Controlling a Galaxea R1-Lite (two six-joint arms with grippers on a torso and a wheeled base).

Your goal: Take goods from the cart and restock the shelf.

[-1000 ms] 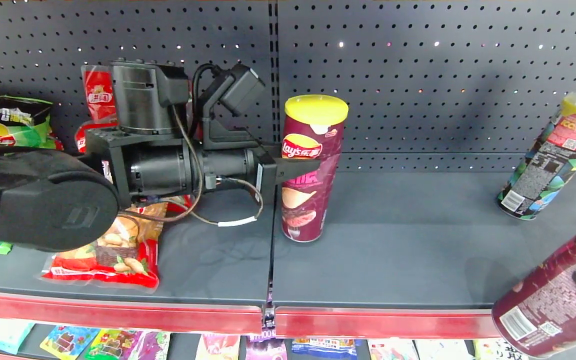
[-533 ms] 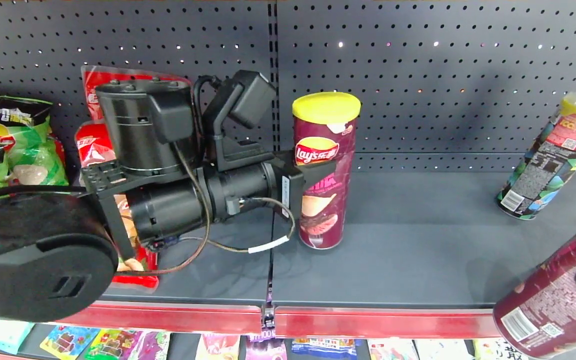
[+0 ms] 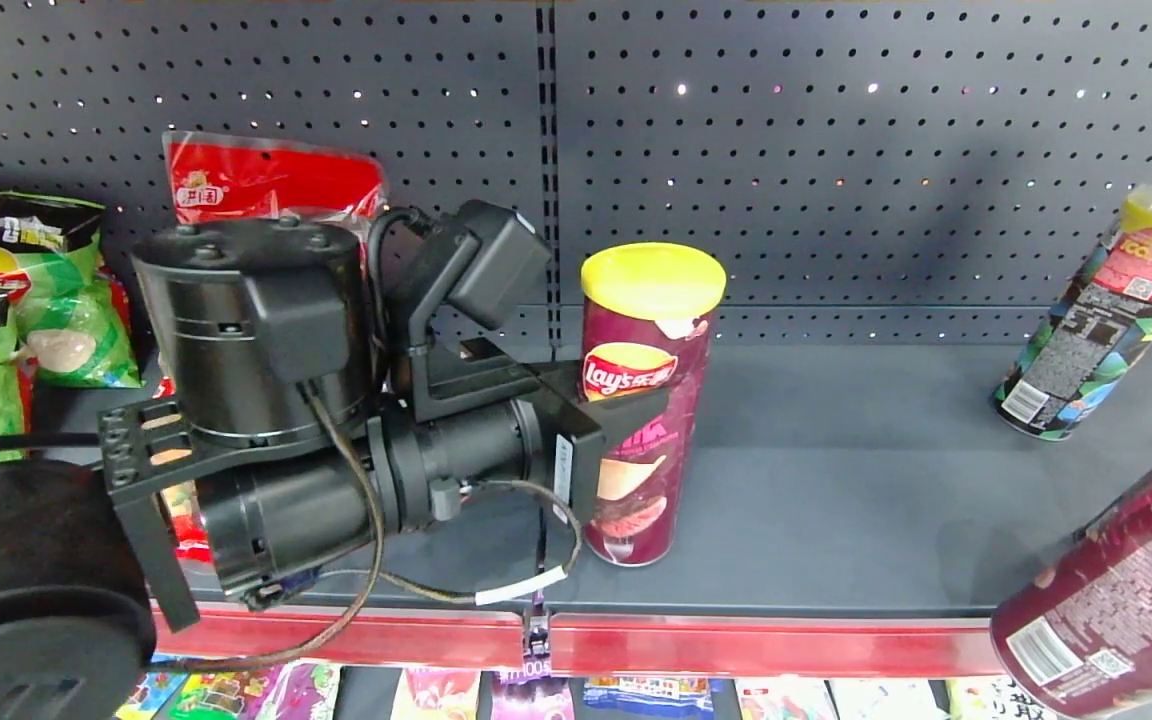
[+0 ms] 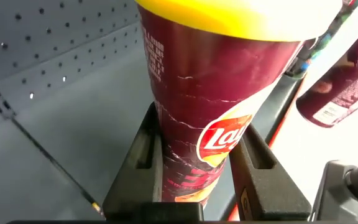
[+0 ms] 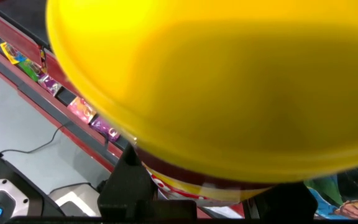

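Hands each pinch a maroon can. The right hand (image 5: 205,194) holds a tilted can (image 3: 1106,590) before the shelf (image 3: 836,500); its wrist view adds the yellow lid (image 5: 216,81). The left hand (image 4: 199,127) clamps an upright can (image 3: 648,330) on it. Beyond the right hand, a green can (image 3: 1096,320) leans.

a can (image 3: 648,340) is upright at the middle of the shelf (image 3: 836,500), near its front edge, between the fingers of the left gripper (image 4: 199,149), whose arm lies to the can's left. behind that arm, bags (image 3: 16,290) lean against the pegboard wall (image 3: 836,150) at the shelf's left end. a second can (image 3: 1106,310) is tilted at the far right, towards the back. a third can (image 3: 1106,590) is tilted before the shelf's front edge at the right, clamped in the right gripper (image 5: 207,193). packets (image 3: 536,695) lie on the level below.
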